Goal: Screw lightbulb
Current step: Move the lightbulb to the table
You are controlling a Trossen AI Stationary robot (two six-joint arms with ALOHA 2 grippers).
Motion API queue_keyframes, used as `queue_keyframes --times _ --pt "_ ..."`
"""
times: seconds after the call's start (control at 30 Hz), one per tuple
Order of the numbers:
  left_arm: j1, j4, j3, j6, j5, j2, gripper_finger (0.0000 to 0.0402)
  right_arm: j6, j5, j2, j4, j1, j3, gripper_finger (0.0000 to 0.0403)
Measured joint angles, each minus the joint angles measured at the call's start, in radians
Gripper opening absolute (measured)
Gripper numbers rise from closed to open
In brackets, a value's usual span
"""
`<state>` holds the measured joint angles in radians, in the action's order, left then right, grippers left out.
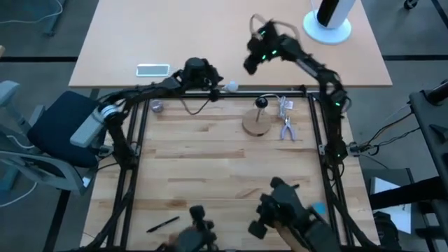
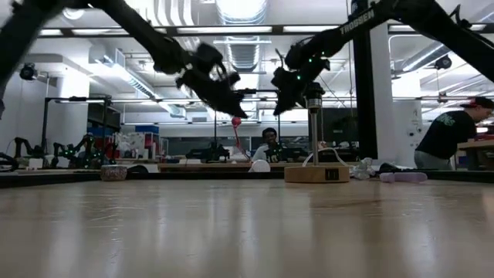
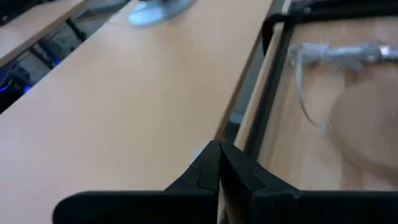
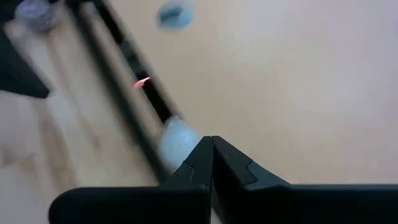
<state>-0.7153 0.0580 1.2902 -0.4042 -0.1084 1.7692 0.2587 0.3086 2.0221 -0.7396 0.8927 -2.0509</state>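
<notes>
The lightbulb (image 1: 231, 87), small and white, lies on its side by the far rail of the black frame (image 1: 280, 91); the low view shows the lightbulb (image 2: 260, 165) on the tabletop, and the right wrist view shows the lightbulb (image 4: 176, 138) just past my fingers. The round wooden disc (image 1: 256, 124) with its black post (image 1: 261, 103) stands to the near right of it. My left gripper (image 1: 218, 78) is shut and hangs in the air left of the bulb. My right gripper (image 1: 249, 64) is shut and hovers beyond it. In the low view both grippers, left (image 2: 244, 113) and right (image 2: 279, 108), are well above the table.
Pliers (image 1: 287, 129) lie right of the disc, and a small purple thing (image 1: 157, 106) sits at the far left. On the far table are a phone (image 1: 152, 69) and a white-based black cylinder (image 1: 327, 24). A pen (image 1: 162, 224) lies near the front edge. People are in the room behind.
</notes>
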Motion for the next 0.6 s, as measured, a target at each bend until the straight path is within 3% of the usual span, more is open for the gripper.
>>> queue_keyframes --times 0.13,0.23,0.4,0.6 --pt "-0.04 0.008 0.133 0.003 -0.013 0.178 0.0 -0.015 0.022 0.078 -0.014 0.032 -0.041 0.0" --pt "-0.062 -0.101 0.261 -0.012 -0.018 0.328 0.0 -0.014 0.069 0.147 -0.021 0.081 -0.081 0.0" --pt "-0.085 -0.331 0.532 -0.06 -0.038 0.528 0.0 -0.025 0.247 0.317 -0.081 0.163 -0.129 0.0" --pt "-0.096 -0.567 0.821 -0.162 -0.062 0.732 0.0 -0.063 0.468 0.424 -0.057 0.241 -0.212 0.0"
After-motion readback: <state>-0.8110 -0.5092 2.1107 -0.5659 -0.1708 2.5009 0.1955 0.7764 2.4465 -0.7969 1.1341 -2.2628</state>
